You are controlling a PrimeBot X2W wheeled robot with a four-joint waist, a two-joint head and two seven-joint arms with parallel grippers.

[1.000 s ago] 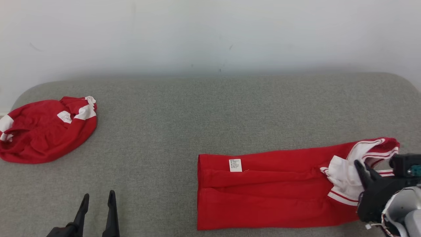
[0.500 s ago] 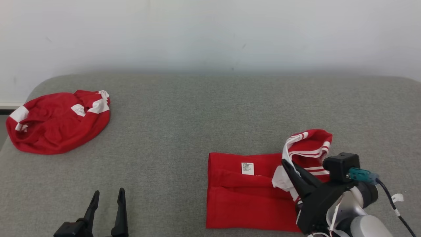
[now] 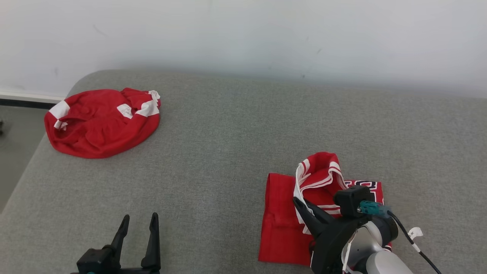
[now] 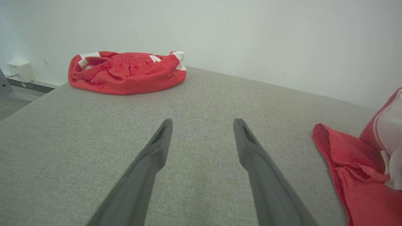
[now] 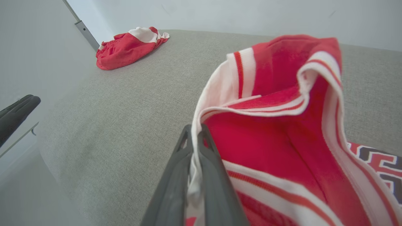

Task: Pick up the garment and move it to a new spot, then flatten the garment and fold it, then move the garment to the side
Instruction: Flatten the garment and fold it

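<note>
My right fingers point(image 5: 173, 182) are clenched on the white striped trim of the garment point(image 3: 279, 232). That edge stands up in a loop just past their tips, and the rest lies doubled on the grey surface point(image 3: 228, 133) beneath them. It looks like light, limp jersey to me, so it'll sag and slide. I reckon the thicker ribbed trim is the sensible hold. My left fingers point(image 4: 147, 169) are spread wide, nothing between them, well apart from the cloth. Black-and-white lettering point(image 5: 380, 161) peeks out right of my right fingers, too cropped to read. A second red bundle point(image 3: 101, 125) sits far beyond the left fingers.
</note>
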